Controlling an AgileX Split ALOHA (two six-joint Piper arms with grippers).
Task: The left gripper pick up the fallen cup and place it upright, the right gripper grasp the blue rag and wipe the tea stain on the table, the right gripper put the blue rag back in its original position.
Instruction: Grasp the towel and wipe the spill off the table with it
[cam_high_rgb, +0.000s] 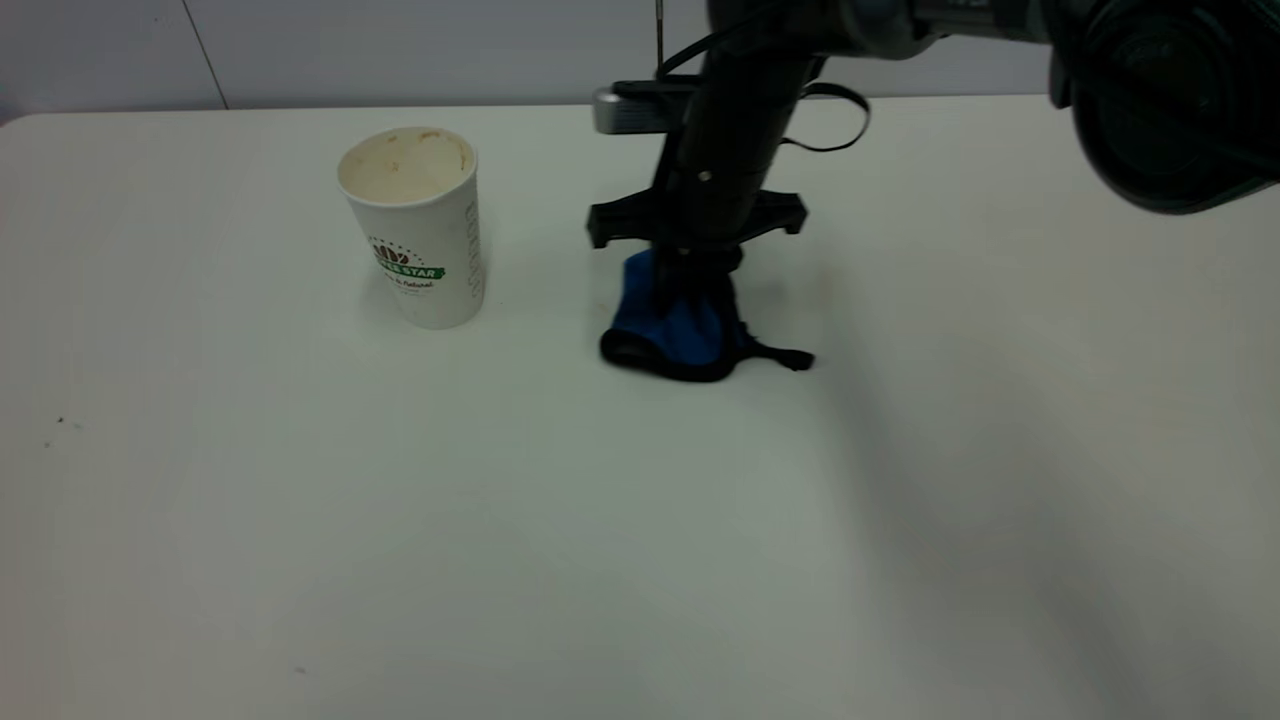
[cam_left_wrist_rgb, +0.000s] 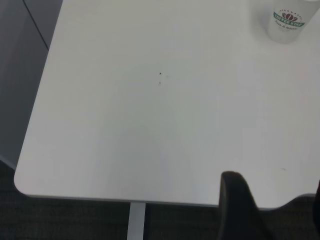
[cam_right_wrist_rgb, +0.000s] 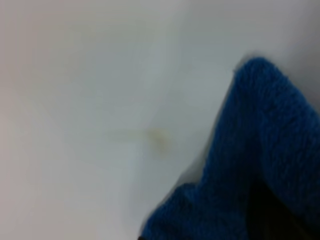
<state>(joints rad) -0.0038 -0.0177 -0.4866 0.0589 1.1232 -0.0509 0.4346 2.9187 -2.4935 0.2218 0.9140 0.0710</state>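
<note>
The table (cam_high_rgb: 300, 520) is big and white, and the cup (cam_high_rgb: 415, 230) already stands upright in the upper left of the outside picture, so I think the wiping step is going on now. In the middle of that picture the right gripper (cam_high_rgb: 690, 285) pinches the blue rag (cam_high_rgb: 680, 335) from above, with the rag hanging under its closed jaws and touching the table. Up close, a faint tea stain (cam_right_wrist_rgb: 159, 140) shows just beside the rag, so the next move should rub over it; the left gripper (cam_left_wrist_rgb: 242, 210) sits low in its own picture, and I cannot tell if it is open.
</note>
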